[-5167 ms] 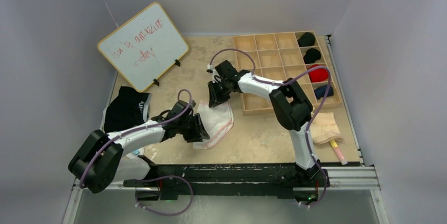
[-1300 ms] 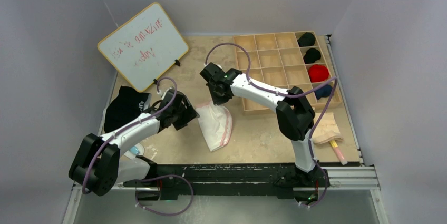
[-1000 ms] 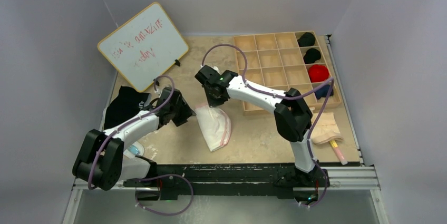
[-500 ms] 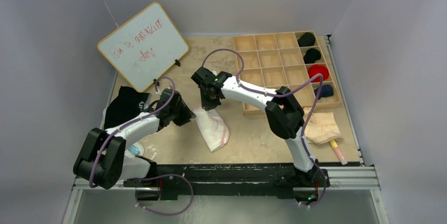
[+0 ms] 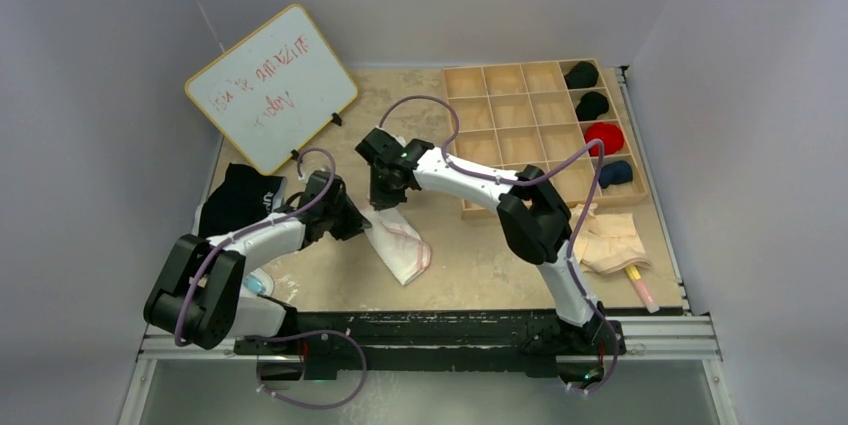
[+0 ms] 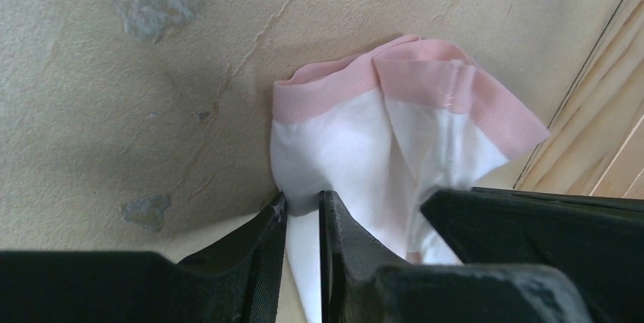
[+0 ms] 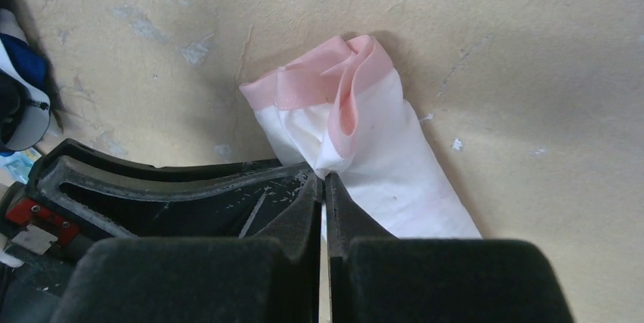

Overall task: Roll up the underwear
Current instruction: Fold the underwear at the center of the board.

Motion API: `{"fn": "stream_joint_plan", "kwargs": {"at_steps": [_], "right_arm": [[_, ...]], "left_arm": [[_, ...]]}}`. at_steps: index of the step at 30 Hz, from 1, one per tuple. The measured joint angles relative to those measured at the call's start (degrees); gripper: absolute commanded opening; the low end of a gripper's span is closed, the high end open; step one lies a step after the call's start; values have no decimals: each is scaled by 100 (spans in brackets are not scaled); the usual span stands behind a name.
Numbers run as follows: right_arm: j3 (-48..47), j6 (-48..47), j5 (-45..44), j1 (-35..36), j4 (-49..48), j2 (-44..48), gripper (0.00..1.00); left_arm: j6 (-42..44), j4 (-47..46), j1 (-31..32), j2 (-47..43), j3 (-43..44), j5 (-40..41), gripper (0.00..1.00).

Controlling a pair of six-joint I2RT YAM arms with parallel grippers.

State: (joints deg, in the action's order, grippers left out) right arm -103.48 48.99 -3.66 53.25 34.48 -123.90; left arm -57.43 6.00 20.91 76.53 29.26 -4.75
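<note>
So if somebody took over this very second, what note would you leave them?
Left jaws: closed down on a side edge of the white, pink-trimmed underwear.
Right jaws: shut, pinching it near the pink waistband.
The underwear lies on the table as a narrow folded strip between the arms.
Done: folded narrow.
Left: rolling it up; no roll is started.
Four bundled garments sit in the wooden tray's right column.
</note>
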Motion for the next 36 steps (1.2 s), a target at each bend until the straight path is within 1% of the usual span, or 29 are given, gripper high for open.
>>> {"fn": "stream_joint_plan", "kwargs": {"at_steps": [13,19,25,28,29,31,32,33,36], "right_arm": [[-11,166,177,151,-221,-114,0],[-11,249,227,155,-358,-151,0],[107,367,472,153,-452,-240,0],[166,387,522,153,-479,-297,0],[170,389,535,151,-494,-323,0],[208,391,616,146,-533,-341,0],[227,391,636,149,-542,-341,0],[238,389,649,149,-555,-341,0],[254,385,682,149,-584,-341,0]], "left_arm": [[-22,-221,-24,28,-85,-57,15],[-28,-192,-26,-48,-116,-52,15],[-57,-24,-26,-291,-192,72,32],[-87,184,-26,-494,-249,203,40],[-111,289,-26,-579,-256,264,44],[-170,509,-26,-787,-278,407,55],[-192,605,-26,-885,-280,466,66],[-208,717,-26,-1005,-282,553,73],[-297,1051,-28,-1451,-291,813,76]]}}
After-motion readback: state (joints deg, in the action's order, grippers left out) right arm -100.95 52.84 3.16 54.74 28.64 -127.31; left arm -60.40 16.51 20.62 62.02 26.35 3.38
